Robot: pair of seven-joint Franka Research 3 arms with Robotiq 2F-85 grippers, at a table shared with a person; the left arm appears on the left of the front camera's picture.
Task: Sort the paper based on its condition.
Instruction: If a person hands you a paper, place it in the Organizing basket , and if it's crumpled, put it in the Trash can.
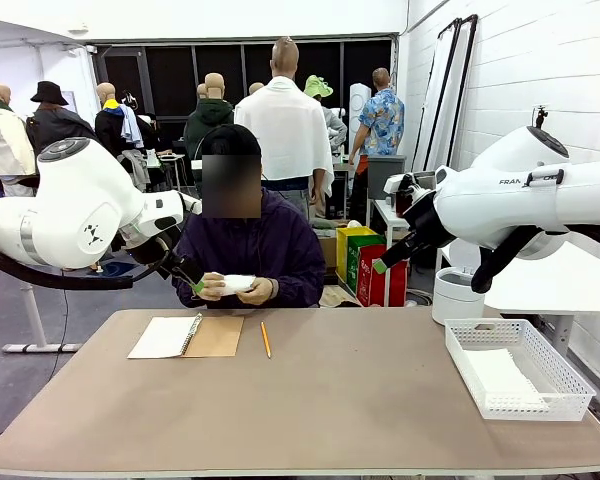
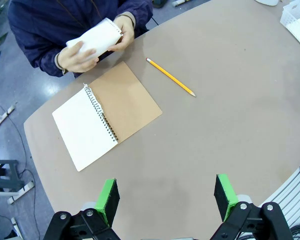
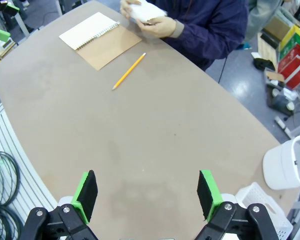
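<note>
A person at the far side holds a bent white sheet of paper (image 1: 236, 284) (image 2: 97, 38) (image 3: 146, 11) in both hands above the table edge. Another sheet of paper (image 1: 500, 376) lies flat in the white basket (image 1: 555, 372) at the right. My left gripper (image 1: 191, 279) (image 2: 166, 199) hangs high over the near left of the table, open, with nothing between its green pads. My right gripper (image 1: 384, 262) (image 3: 147, 195) is raised over the right side, also open and holding nothing. Both are well away from the paper.
An open spiral notebook (image 1: 185, 336) (image 2: 104, 114) (image 3: 99, 40) with a brown cover lies in front of the person, a yellow pencil (image 1: 265, 340) (image 2: 170, 77) (image 3: 129, 71) beside it. A white bin (image 1: 456, 296) (image 3: 289, 163) stands on the table's far right corner.
</note>
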